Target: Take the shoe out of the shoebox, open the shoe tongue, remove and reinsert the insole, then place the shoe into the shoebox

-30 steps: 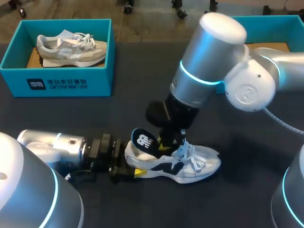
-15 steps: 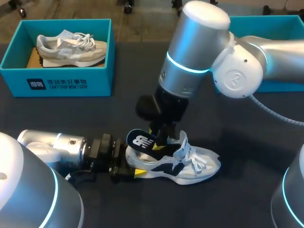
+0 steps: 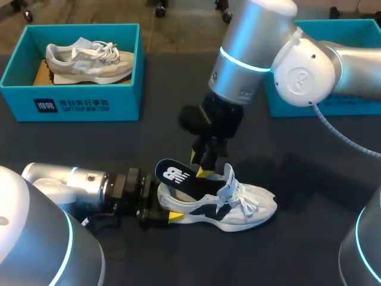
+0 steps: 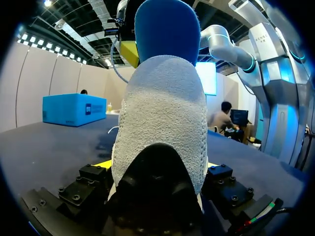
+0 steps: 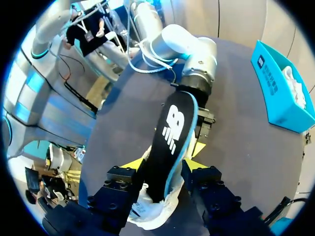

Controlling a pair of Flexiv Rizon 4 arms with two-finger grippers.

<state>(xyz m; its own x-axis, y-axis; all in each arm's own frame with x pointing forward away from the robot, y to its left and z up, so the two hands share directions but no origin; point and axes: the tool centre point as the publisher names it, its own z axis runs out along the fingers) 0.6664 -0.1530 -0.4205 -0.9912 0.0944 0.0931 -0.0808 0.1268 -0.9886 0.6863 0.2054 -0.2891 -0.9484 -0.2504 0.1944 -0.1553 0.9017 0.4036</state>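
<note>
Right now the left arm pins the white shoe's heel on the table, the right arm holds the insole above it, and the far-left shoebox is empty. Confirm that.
Wrong on two points: the far-left shoebox is not empty. The head view shows a beige shoe lying in it. And the right arm does not hold the insole, which rests partly inside the white shoe. The rest holds.
</note>
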